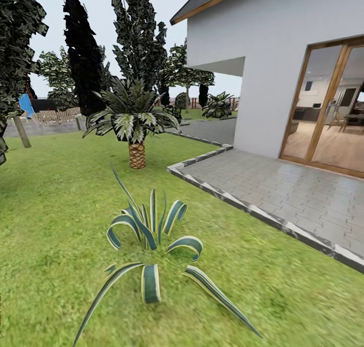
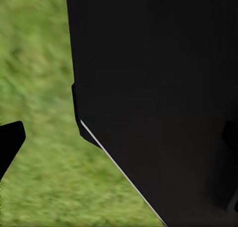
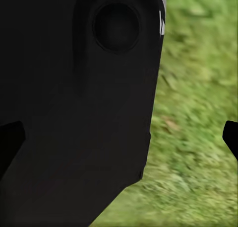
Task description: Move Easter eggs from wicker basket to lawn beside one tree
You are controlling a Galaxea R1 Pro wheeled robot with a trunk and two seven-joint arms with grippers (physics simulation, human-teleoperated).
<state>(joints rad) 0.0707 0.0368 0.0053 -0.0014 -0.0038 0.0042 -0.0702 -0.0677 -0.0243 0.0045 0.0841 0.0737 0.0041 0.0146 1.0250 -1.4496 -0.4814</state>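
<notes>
On our way across the garden, basket not yet found

We judge this the search step: the lawn (image 1: 45,225) spreads ahead past a striped agave (image 1: 149,225), a short palm (image 1: 135,129) and paving (image 1: 283,190), with dark trees (image 1: 83,53) beyond. Both wrist views give grass beneath dark robot bodywork (finger tips barely peek in), so we cannot tell how open either gripper is, or whether it holds anything. Next we must find the basket and eggs.

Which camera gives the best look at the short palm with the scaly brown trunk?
The head view: the short palm with the scaly brown trunk stands whole on the green lawn, beyond the striped spiky agave. The wrist views give grass and dark robot body, nothing of the palm.
</notes>
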